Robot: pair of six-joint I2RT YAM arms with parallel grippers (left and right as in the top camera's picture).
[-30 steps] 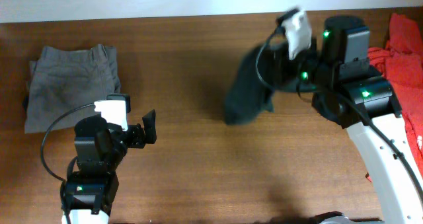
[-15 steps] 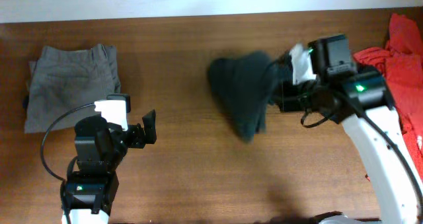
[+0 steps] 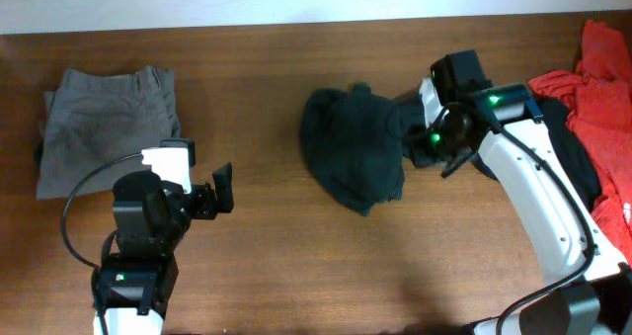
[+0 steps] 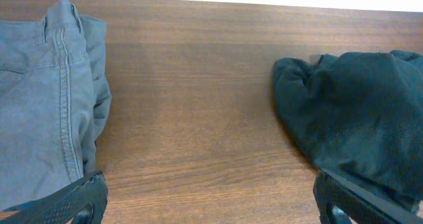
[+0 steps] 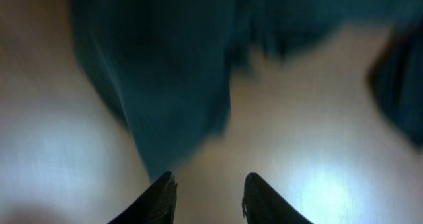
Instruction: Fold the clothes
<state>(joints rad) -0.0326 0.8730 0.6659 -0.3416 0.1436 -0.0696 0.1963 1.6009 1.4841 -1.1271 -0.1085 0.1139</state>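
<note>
Black cloth (image 3: 354, 157) in a soft lump near the middle of the brown table (image 3: 257, 266). Not flat, not folded yet. All bunched up, with no sleeve or hem easy to pick out.

Right gripper (image 5: 208, 197) well above the table at the right edge of that lump. Very blurry from its own camera, but fingertips apart, bare table between them, dark cloth just ahead. Part way open and holding nothing, as far as can be told.

Left gripper (image 3: 222, 189) open as wide as can be, and empty. Hanging over bare wood between the grey trousers (image 3: 107, 127) and the black lump, touching neither.

Grey trousers folded neat at the far left of the table. Red clothes (image 3: 602, 88) heaped at the far right edge, with one more dark piece (image 3: 573, 142) tucked beside them. Neither of those folded yet.

Step in hand, most likely: getting the black cloth down in the work spot, ready for spreading.

Next, probably: find an edge or two corners, one for each gripper. Pinch, lift a little, pull apart till flat. Hard part: catching only one layer in such a crumpled heap, not a whole fistful. Fold only after that.
</note>
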